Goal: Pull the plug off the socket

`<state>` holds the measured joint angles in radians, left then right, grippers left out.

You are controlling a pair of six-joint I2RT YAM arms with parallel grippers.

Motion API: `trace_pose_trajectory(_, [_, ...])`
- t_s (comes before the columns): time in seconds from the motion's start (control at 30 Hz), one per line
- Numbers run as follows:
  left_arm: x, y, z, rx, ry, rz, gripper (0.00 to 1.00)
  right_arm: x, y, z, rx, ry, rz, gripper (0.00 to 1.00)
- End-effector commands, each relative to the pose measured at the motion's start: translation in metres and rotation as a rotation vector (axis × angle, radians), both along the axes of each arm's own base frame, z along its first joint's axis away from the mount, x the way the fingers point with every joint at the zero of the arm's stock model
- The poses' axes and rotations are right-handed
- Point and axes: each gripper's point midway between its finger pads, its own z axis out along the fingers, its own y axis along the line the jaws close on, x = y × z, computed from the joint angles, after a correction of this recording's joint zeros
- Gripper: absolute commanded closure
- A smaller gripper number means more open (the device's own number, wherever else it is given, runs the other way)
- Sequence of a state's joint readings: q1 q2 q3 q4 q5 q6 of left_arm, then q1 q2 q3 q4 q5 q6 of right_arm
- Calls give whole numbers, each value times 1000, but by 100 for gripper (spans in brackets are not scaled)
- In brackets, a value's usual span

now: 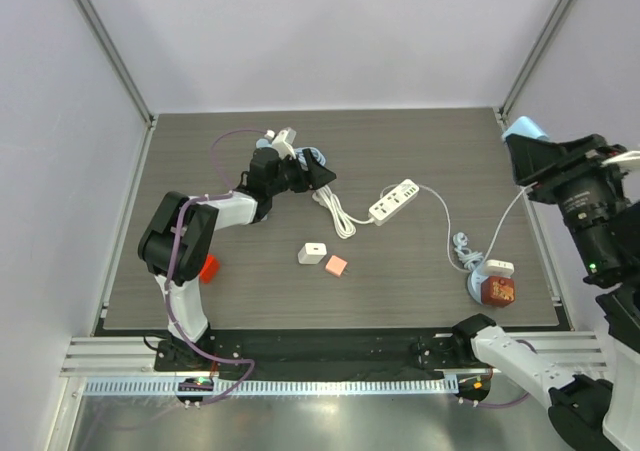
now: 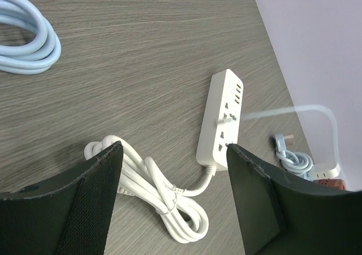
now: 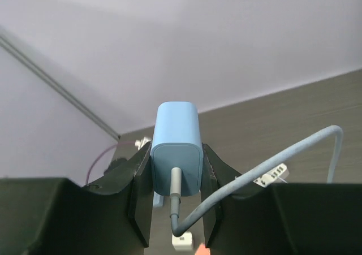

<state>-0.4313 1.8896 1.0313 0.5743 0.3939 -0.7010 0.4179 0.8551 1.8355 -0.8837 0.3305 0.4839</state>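
Left arm reaches forward, its left end effector [image 2: 175, 159] open and low; right end effector [image 3: 176, 176] is raised, clamped.

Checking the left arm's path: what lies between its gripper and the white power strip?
Only the bundled white cord lies between the left gripper and the power strip, seen in the top and left wrist views.

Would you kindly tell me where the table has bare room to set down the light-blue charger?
It is bare along the far edge behind the white rectangular power strip, and near the front between the small salmon cube and the coiled light-blue cable. It is crowded around that cable and the red-brown block.
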Motion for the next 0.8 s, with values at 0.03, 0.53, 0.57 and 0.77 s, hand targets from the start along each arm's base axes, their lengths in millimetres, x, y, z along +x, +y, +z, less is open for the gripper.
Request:
trace_pose_trajectory(0.03, [1,-3,9,-24,-43,-12,25,27,50,-59,-106,173,203,99])
trace_pose_trajectory(0.53, [3,-2,7,-24,-39,-8,26,29,147,-279,31,660,629,99])
trace_pose_trajectory(0.57, [3,-2,7,-25,-39,-6,26,28,151,-295,37,694,628,99])
trace_pose_trajectory(0.77, [3,-3,5,-28,-32,-11,26,24,195,-400,1,894,604,99])
